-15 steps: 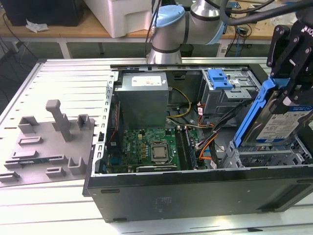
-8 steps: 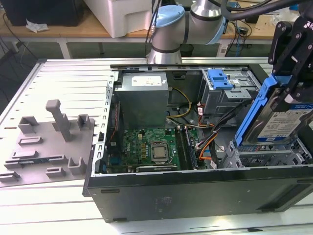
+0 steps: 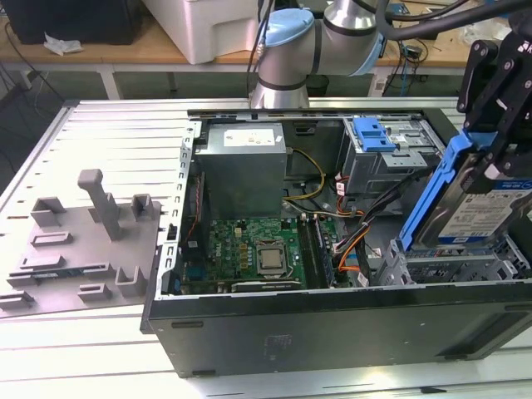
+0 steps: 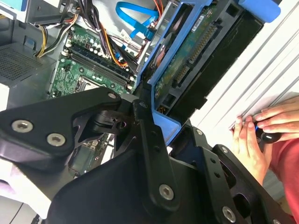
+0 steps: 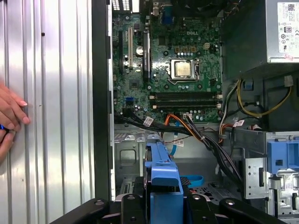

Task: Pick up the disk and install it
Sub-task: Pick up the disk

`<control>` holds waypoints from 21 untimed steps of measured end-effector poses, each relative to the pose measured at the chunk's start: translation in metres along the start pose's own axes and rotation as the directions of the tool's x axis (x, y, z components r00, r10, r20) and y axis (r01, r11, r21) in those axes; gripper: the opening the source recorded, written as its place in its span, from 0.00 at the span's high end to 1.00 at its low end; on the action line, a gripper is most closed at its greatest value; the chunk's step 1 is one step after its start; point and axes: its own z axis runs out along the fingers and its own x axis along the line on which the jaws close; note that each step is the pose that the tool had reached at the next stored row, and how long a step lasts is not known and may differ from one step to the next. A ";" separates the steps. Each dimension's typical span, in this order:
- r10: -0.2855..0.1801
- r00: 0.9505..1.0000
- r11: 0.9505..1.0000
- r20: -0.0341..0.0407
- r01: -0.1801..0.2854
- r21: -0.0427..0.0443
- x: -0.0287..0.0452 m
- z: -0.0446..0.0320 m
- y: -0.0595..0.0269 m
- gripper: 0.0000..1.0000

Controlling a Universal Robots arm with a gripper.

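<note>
Slatted metal surface [image 3: 108, 133], lab room behind w/ a wood-topped bench [image 3: 100, 51] & a white box [image 3: 216, 29] on it. The arm's base [image 3: 283, 58] stands at the far edge of the surface. On the exterior view's left lies a grey fixture plate [image 3: 75, 249] w/ upright pegs. Beside it an open PC case [image 3: 332, 320] lies on its side: PSU [image 3: 245, 166] at the back, mobo [image 3: 258, 249] in the middle, a blue bracket [image 3: 374, 133] on the far drive cage.

End effector [image 3: 499, 154] is clamped on the disk [image 3: 478, 208], fingers on its blue carrier frame. The disk is tilted, label towards the camera, over the near drive bay [image 3: 449, 266] at the case's corner on the exterior view's right. Can't tell whether its lower edge touches the bay.

Orange & black cables [image 3: 353, 241] run from the mobo just beside that bay, close to the disk's lower end. In both wrist views a person's hand [image 4: 261, 130] rests on the slats outside the case wall, apart from the disk.
</note>
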 end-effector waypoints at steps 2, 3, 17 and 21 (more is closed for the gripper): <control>0.001 1.000 1.000 0.000 -0.001 0.000 0.0001 0.0008 0.0000 0.63; 0.002 1.000 1.000 0.000 -0.002 0.000 0.0001 0.0012 0.0000 0.63; 0.002 1.000 1.000 -0.002 -0.002 0.000 -0.0034 0.0010 0.0008 0.63; 0.002 1.000 1.000 -0.004 -0.002 0.000 -0.0033 0.0009 0.0008 0.63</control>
